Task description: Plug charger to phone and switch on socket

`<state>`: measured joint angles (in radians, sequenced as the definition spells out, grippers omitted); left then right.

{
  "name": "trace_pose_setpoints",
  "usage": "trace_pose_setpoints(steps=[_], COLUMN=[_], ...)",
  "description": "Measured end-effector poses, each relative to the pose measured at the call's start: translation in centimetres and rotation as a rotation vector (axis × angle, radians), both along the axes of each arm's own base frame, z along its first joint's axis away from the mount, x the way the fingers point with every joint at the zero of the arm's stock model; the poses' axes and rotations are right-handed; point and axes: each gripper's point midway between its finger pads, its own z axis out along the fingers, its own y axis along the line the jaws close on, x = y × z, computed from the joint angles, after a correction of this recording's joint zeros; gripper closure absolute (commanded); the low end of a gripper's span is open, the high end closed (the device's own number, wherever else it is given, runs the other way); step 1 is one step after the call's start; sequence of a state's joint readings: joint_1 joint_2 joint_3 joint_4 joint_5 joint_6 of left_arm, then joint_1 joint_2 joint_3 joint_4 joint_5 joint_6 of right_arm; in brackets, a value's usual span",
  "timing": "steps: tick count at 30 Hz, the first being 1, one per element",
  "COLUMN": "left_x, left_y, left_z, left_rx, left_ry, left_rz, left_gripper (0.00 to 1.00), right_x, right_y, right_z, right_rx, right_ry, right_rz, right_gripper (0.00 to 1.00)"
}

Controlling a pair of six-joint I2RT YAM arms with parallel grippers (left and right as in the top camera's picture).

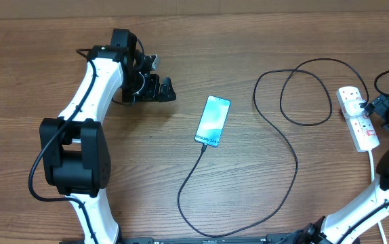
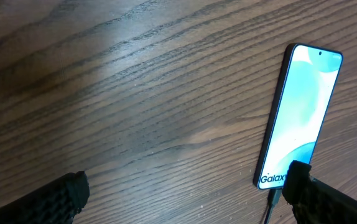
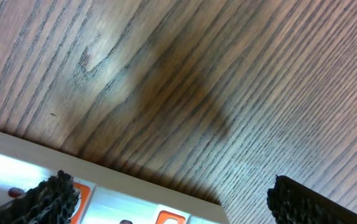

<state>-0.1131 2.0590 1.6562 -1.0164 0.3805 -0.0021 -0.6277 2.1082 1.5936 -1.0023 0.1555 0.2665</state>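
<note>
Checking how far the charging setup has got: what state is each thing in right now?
phone: lying flat, screen lit.
charger: tip at the phone's bottom end, apparently plugged in.
socket: switch positions unreadable.
left gripper: open, empty.
right gripper: open, empty, over the socket.

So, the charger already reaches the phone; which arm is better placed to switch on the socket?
Right. The right gripper hangs open right at the socket, with its red switches in the wrist view. The left gripper, also open, is beyond the phone, far from the socket.
</note>
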Motion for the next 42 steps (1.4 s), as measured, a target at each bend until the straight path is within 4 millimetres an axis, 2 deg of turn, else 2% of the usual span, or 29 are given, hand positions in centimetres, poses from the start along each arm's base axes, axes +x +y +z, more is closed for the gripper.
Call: trace_pose_setpoints(steps=[42], left_x=[0.0], left_y=[0.0], left_z=[0.0], left_rx=[0.000], left_ry=[0.000], left_rz=[0.000], left_gripper=[0.00], right_x=[-0.7], right_y=[1.7], right_z=[-0.1], right_rx=[0.115], right_ry=[-0.007], right_rz=[0.023], right_gripper=[0.00])
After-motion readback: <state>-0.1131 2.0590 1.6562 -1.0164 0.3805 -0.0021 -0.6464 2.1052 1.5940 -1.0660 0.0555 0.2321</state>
